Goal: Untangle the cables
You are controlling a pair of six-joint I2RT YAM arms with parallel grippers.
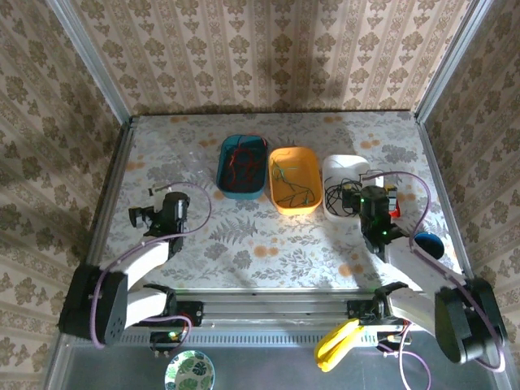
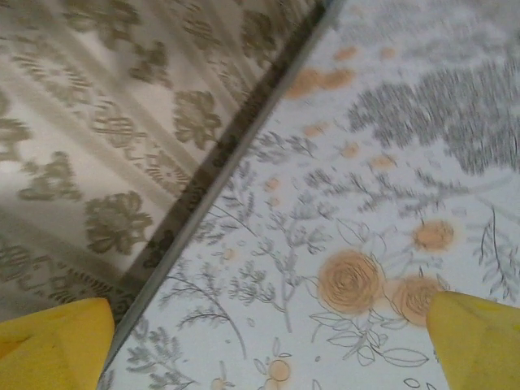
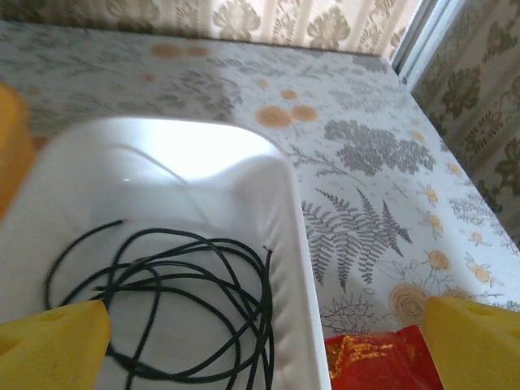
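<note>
The cables lie sorted by colour in three bins. Red cables (image 1: 240, 162) fill the blue bin (image 1: 223, 183), green cables (image 1: 291, 183) the orange bin (image 1: 313, 175), and black cables (image 1: 337, 195) (image 3: 187, 309) coil loosely in the white bin (image 1: 345, 162) (image 3: 288, 268). My right gripper (image 1: 375, 201) (image 3: 264, 349) hangs open above the white bin's right rim, its yellow fingertips (image 3: 49, 345) wide apart and holding nothing. My left gripper (image 1: 145, 214) (image 2: 268, 341) stands open over bare table near the left wall, nothing between its yellow fingertips (image 2: 479, 337).
A red packet (image 1: 396, 203) (image 3: 378, 361) lies on the table just right of the white bin. A dark blue round object (image 1: 428, 244) sits further right by the wall. The metal wall edge (image 2: 219, 175) runs close to the left gripper.
</note>
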